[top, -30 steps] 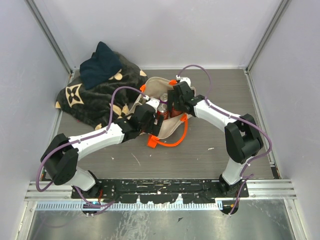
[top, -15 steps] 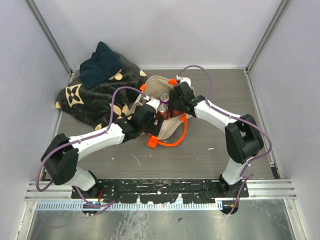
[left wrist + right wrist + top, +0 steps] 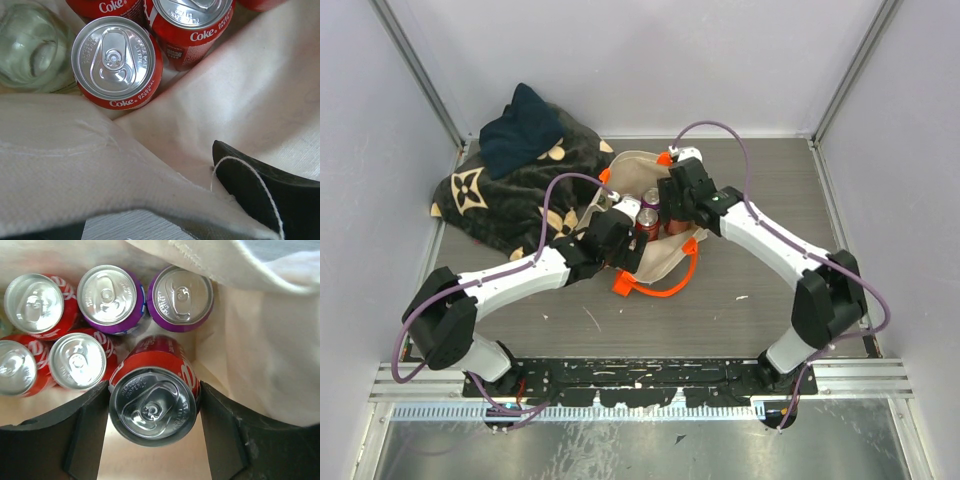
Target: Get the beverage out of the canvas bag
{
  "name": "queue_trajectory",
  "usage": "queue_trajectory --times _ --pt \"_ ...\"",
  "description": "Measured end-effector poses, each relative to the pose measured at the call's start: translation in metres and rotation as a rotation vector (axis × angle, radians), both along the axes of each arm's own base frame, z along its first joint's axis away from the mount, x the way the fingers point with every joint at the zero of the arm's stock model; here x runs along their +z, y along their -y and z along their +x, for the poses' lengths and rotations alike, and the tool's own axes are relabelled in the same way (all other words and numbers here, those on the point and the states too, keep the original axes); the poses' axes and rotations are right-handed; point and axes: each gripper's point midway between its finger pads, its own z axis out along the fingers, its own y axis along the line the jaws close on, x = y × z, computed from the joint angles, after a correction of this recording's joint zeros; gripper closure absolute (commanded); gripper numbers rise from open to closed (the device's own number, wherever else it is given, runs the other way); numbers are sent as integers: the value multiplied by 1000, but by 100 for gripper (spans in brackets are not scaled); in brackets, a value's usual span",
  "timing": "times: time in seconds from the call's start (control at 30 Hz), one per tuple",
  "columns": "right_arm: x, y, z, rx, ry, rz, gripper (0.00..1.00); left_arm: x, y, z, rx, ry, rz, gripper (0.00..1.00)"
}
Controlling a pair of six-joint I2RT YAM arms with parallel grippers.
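The left pincer is at the canvas bag rim; it is open. Inside the bag stand 3 red cans and 2 purple cans. The right pincer pinches 1 more red can.

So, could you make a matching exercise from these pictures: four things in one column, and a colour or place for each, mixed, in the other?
1 blanket
2 purple cans
3 red can
4 bag handles

a orange
b between the fingers of the right gripper
c dark, left of the bag
d two, side by side in the bag

Pairs: 1-c, 2-d, 3-b, 4-a
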Motion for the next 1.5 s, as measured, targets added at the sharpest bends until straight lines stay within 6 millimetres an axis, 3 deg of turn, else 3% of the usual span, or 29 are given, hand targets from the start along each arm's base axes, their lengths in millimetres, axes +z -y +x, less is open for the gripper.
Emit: queue_trajectory --times 0.13,0.37,0.5,0.67,0.9,1.03,1.13,1.2,1.4,1.5 --pt "41 5 -13 19 66 2 100 0 0 0 2 3 3 2" --pt "131 23 -23 -2 255 57 100 0 0 -1 1 4 3 2" --pt "170 34 -29 -19 344 70 100 0 0 -1 1 4 4 2" --pt "210 62 -34 -99 459 23 100 0 0 -1 0 4 8 2" --pt "238 125 -35 -311 561 -96 100 0 0 -1 2 7 11 2" --pt "220 186 -20 -478 544 -131 100 1 0 -1 1 8 11 2" --pt "182 225 -11 -571 480 -162 100 1 1 -1 0 8 10 2" --pt "148 240 -7 -603 413 -192 100 1 2 -1 0 5 14 2" --pt "57 232 10 -546 256 -162 100 0 4 -1 -5 -2 23 2" --pt "26 228 13 -523 205 -135 100 0 4 -1 -4 -3 23 2"
